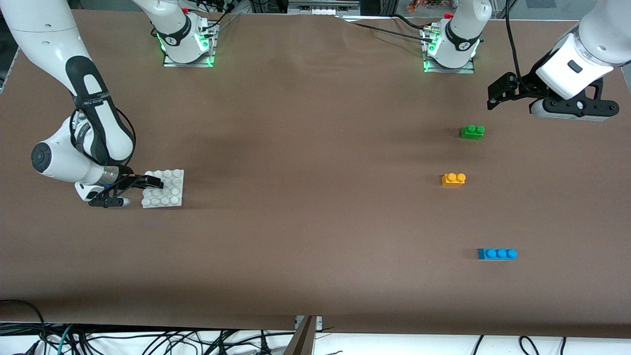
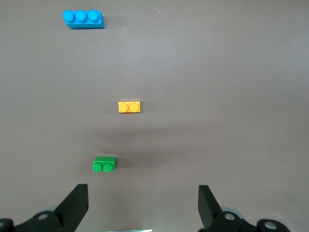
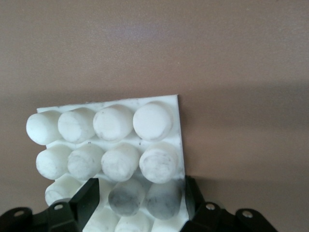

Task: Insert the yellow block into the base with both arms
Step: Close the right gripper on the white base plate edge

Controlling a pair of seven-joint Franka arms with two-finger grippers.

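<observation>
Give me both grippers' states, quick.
Left gripper: open, empty, above the table.
Right gripper: fingers around the base edge, grip unconfirmed.

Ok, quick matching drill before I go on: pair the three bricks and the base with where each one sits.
Things:
1. yellow block
2. green brick
3. blue brick
4. base

Places:
A. nearest the front camera of the three bricks
B. between the fingers of the right gripper, at the right arm's end of the table
C. on the table between the other two bricks
D. farthest of the bricks from the front camera, closest to the open left gripper

Pairs: 1-C, 2-D, 3-A, 4-B
</observation>
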